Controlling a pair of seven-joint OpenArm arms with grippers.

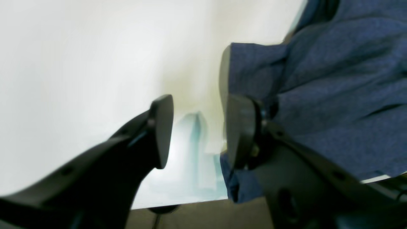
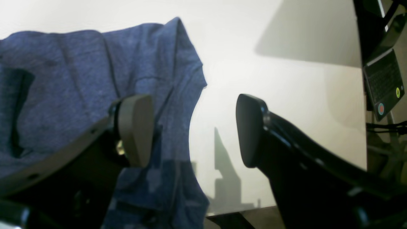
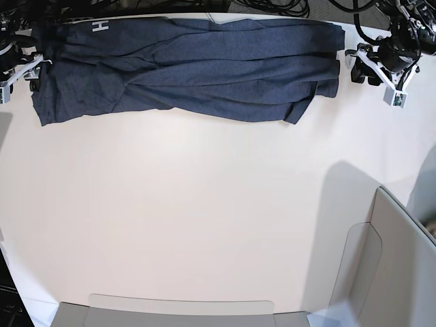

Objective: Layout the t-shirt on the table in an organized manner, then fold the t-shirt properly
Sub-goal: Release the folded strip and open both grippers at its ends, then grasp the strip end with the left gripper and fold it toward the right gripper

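The dark blue-grey t-shirt (image 3: 191, 68) lies stretched in a wrinkled band along the far edge of the off-white table (image 3: 204, 204), with white lettering (image 3: 101, 26) near its left end. My left gripper (image 3: 361, 63) is open just off the shirt's right end. In the left wrist view the gripper (image 1: 200, 133) has bare table between its fingers, and the shirt (image 1: 334, 89) lies against the right finger. My right gripper (image 3: 26, 68) is open at the shirt's left end. In the right wrist view the gripper (image 2: 194, 130) has the shirt's (image 2: 79, 79) edge reaching partly into its gap.
Pale grey bin-like panels stand at the table's front edge (image 3: 177, 310) and front right (image 3: 402, 259). Dark cables run behind the far edge (image 3: 293, 7). A dark laptop with coloured stickers (image 2: 383, 84) sits beyond the table edge in the right wrist view.
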